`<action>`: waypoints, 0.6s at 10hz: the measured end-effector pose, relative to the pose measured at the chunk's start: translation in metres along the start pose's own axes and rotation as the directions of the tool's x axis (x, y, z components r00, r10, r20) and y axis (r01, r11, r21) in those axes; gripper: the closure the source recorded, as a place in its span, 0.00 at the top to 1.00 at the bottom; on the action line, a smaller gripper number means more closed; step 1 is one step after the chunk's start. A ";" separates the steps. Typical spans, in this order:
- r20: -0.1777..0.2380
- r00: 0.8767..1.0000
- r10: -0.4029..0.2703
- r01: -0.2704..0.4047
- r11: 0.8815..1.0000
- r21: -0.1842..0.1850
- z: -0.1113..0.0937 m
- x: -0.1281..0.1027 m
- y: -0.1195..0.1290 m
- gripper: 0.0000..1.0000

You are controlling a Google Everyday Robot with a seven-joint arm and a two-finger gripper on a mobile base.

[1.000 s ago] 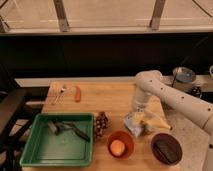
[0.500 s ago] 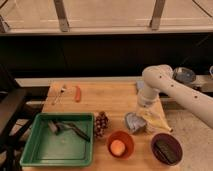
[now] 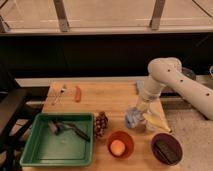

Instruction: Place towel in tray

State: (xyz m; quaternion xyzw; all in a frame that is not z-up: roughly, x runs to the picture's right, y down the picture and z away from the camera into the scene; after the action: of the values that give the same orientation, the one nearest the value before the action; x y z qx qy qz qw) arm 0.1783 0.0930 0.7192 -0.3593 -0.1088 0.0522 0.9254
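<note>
An orange (image 3: 117, 147) sits in a red bowl (image 3: 131, 140), a pinecone (image 3: 101, 125) just beside it.

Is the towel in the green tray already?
No, the crumpled blue-grey cloth towel is at the gripper over the wooden table, right of the green plastic tray.

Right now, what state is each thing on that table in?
claw: low over the table's right side, at the top of the towel
towel: bunched up, outside the tray
green tray: holds dark utensils, no towel yet
orange bowl: upright, one round orange thing inside
dark bowl: upright, something dark inside
</note>
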 end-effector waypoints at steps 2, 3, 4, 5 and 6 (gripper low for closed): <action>0.026 0.998 -0.055 0.055 0.998 -0.001 -0.008 -0.029 0.001 0.00; 0.039 0.995 -0.087 0.087 0.996 0.002 -0.011 -0.047 0.001 0.00; 0.051 0.990 -0.128 0.128 0.992 0.005 -0.013 -0.070 0.002 0.00; 0.063 0.984 -0.168 0.168 0.986 0.006 -0.014 -0.091 0.002 0.00; 0.080 0.973 -0.218 0.218 0.976 0.009 -0.016 -0.120 0.004 0.00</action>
State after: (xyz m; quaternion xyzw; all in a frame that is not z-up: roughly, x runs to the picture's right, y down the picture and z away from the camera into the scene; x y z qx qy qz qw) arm 0.0652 0.0650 0.6854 -0.3428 -0.1850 -0.0355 0.9203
